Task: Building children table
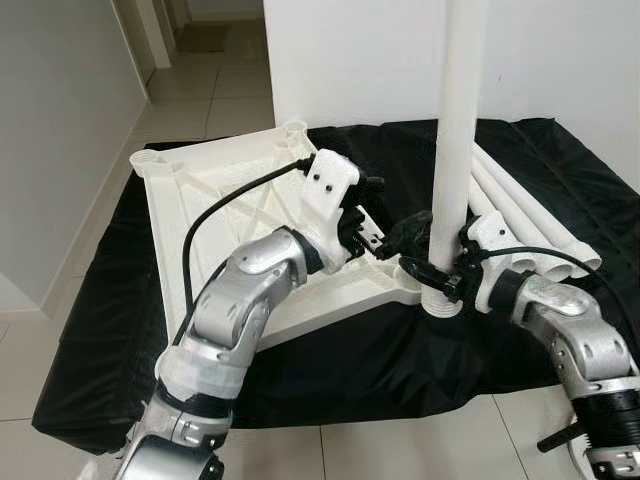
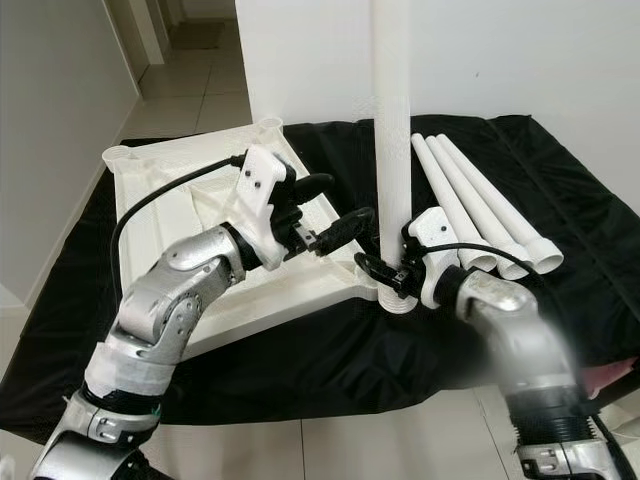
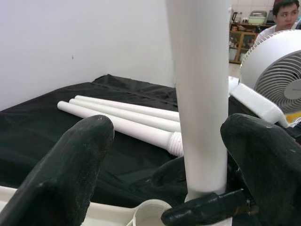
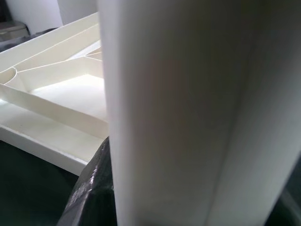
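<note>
The white table top (image 1: pixel 230 190) lies upside down on a black cloth (image 1: pixel 110 300). One white leg (image 1: pixel 455 120) is held upright beside the corner socket (image 1: pixel 440 302) nearest my right arm. My right gripper (image 1: pixel 435 275) is shut on this leg just above its threaded end; one of its black fingers (image 4: pixel 94 188) presses the leg (image 4: pixel 188 117). My left gripper (image 2: pixel 330 210) hovers open over the table top, just left of the leg. Its fingers (image 3: pixel 70 160) are spread wide, with the leg (image 3: pixel 202 94) ahead between them, untouched. Three spare legs (image 2: pixel 470 200) lie side by side on the cloth.
A white wall (image 1: pixel 360 60) rises right behind the cloth. Tiled floor and a hallway (image 1: pixel 200 70) run off to the left. A white fan (image 3: pixel 277 70) stands close by on the right, with a person (image 3: pixel 282 14) behind it.
</note>
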Robot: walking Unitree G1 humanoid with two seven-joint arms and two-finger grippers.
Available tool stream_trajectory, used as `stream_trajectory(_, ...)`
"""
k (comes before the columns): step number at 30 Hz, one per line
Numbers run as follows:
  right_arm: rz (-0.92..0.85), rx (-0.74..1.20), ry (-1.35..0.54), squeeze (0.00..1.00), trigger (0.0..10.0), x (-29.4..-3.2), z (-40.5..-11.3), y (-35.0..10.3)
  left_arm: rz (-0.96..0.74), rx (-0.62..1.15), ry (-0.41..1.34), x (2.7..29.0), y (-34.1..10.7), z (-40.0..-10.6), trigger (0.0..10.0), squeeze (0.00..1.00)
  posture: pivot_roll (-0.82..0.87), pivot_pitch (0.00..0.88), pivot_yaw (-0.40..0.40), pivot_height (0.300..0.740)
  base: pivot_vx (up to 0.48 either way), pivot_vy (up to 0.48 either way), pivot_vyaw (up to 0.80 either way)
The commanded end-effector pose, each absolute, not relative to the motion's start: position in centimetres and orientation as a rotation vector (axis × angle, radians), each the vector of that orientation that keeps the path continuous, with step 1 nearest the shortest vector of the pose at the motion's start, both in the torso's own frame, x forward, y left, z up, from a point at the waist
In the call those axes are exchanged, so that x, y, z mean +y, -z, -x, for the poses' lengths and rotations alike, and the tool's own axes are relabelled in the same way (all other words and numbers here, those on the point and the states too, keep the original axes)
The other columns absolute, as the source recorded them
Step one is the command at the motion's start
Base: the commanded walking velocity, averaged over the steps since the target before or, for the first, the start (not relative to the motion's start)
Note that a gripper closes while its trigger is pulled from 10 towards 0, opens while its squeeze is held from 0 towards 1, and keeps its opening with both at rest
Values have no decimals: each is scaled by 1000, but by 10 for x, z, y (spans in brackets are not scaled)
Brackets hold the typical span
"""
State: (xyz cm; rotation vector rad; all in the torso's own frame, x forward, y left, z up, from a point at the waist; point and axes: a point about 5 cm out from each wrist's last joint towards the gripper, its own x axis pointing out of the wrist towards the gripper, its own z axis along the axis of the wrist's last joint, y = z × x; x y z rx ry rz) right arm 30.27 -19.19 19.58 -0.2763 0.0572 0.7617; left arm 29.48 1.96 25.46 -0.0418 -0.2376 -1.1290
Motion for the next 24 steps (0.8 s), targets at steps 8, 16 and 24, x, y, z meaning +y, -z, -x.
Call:
stream_trajectory(8, 330, 91, -905, 0, 10000, -182, -297, -200, 173, -154, 1397, 16, -271, -284, 10000, 0, -112, 27, 76, 740, 0, 0, 0)
stream_trajectory(16, 333, 98, -930, 0, 10000, -178, -297, -201, 226, -114, 1514, 15, -275, -276, 10000, 0, -116, 28, 80, 740, 0, 0, 0)
stream_trajectory(24, 316, 113, -1004, 0, 10000, -166, -293, -199, 322, -102, 1517, 14, -290, -285, 10000, 0, -113, 20, 79, 740, 0, 0, 0)
